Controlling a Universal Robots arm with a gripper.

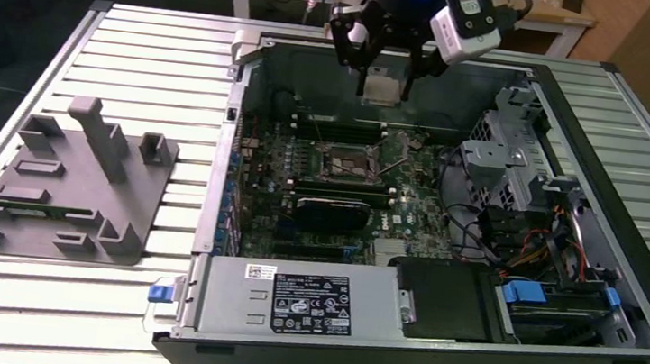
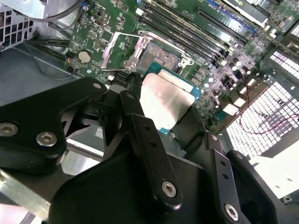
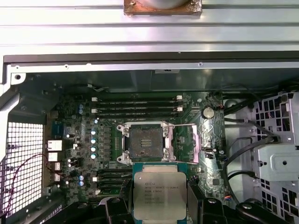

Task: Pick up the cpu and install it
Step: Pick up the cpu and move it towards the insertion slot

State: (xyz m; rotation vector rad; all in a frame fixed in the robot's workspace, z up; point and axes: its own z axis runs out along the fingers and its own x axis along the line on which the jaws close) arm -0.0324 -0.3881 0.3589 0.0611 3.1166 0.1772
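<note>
The cpu [image 1: 384, 88] is a flat square chip with a silvery top. It hangs above the far end of the open computer case, with my gripper [image 1: 385, 72] shut on its edges. In the first wrist view the cpu [image 3: 159, 193] sits between two black fingers [image 3: 115, 207], just short of the open socket [image 3: 145, 142] on the green motherboard. In the second wrist view the cpu [image 2: 164, 99] hangs tilted above the socket [image 2: 150, 57], whose metal load plate is raised. In the exterior view the socket [image 1: 345, 161] lies below and nearer than the gripper.
The black case [image 1: 620, 131] lies on its side on a slatted metal table [image 1: 145, 54]. A power supply [image 1: 301, 302] fills the near end and a drive cage [image 1: 509, 156] with cables stands at the exterior view's right. A grey fixture block [image 1: 71, 183] sits at the exterior view's left.
</note>
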